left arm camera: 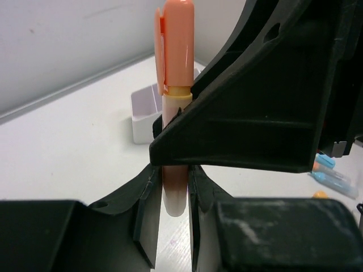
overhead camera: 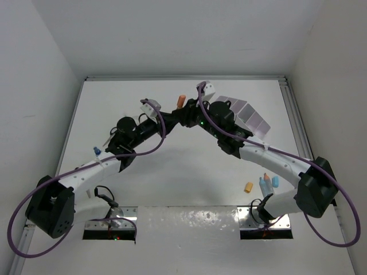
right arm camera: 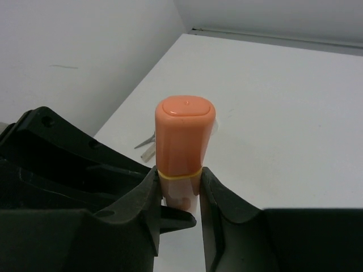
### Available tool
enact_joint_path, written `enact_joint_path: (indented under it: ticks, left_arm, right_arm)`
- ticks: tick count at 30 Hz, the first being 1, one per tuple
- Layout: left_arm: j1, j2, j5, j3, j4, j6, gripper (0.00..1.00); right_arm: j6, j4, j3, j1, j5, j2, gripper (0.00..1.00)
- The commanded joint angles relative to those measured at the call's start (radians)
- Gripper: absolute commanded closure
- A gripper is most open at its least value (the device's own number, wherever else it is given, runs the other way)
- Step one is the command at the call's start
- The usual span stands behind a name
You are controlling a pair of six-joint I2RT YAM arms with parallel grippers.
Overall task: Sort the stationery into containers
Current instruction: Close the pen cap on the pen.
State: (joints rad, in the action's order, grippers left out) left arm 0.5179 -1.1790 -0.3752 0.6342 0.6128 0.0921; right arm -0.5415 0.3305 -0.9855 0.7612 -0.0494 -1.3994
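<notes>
The left gripper [left arm camera: 173, 190] and right gripper [right arm camera: 178, 190] each had narrow fingers pinched on one orange-capped marker [overhead camera: 181, 101], cap up, above the table's 12 o'clock. The organiser [overhead camera: 255, 120] stood near, at the marker's 3 o'clock.

Around me stood plain white walls [overhead camera: 34, 86], closing in on three sides. The table [overhead camera: 172, 189] under me was white and matt, evenly lit, with a metal rail [overhead camera: 291, 114] along its right edge.
</notes>
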Motion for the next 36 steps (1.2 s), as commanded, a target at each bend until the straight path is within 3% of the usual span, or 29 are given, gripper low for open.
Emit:
enact_joint_path:
  ticks: [1, 4, 9, 17, 22, 27, 31, 35, 36]
  left_arm:
    - [0.010, 0.042, 0.033, -0.002, 0.156, 0.038, 1.00]
    - [0.002, 0.045, 0.035, -0.004, 0.169, 0.043, 1.00]
    - [-0.010, 0.061, 0.035, -0.025, 0.180, 0.064, 1.00]
    - [-0.028, 0.079, 0.025, -0.050, 0.228, 0.095, 1.00]
    - [-0.038, 0.123, 0.009, -0.088, 0.283, 0.103, 1.00]
    - [-0.051, 0.159, -0.024, -0.126, 0.294, 0.103, 1.00]
    - [-0.074, 0.183, -0.089, -0.151, 0.323, 0.113, 1.00]
    - [-0.081, 0.206, -0.194, -0.189, 0.372, 0.147, 1.00]
    - [-0.079, 0.214, -0.208, -0.192, 0.373, 0.155, 1.00]
  right_arm:
    - [0.006, 0.033, -0.054, 0.007, 0.036, 0.013, 0.70]
    - [0.012, 0.027, -0.062, 0.007, 0.036, 0.017, 0.55]
    - [0.046, -0.021, -0.105, 0.009, 0.043, 0.014, 0.50]
    - [0.083, -0.085, -0.137, 0.007, 0.138, 0.039, 0.32]
    - [0.146, -0.276, -0.220, 0.007, 0.235, 0.102, 0.02]
    - [0.297, -0.559, -0.263, -0.005, 0.253, 0.128, 0.01]
    - [0.389, -0.744, -0.366, -0.022, 0.413, 0.119, 0.01]
    - [0.567, -0.921, -0.507, -0.036, 0.462, 0.115, 0.01]
    - [0.621, -0.938, -0.528, -0.045, 0.476, 0.112, 0.09]
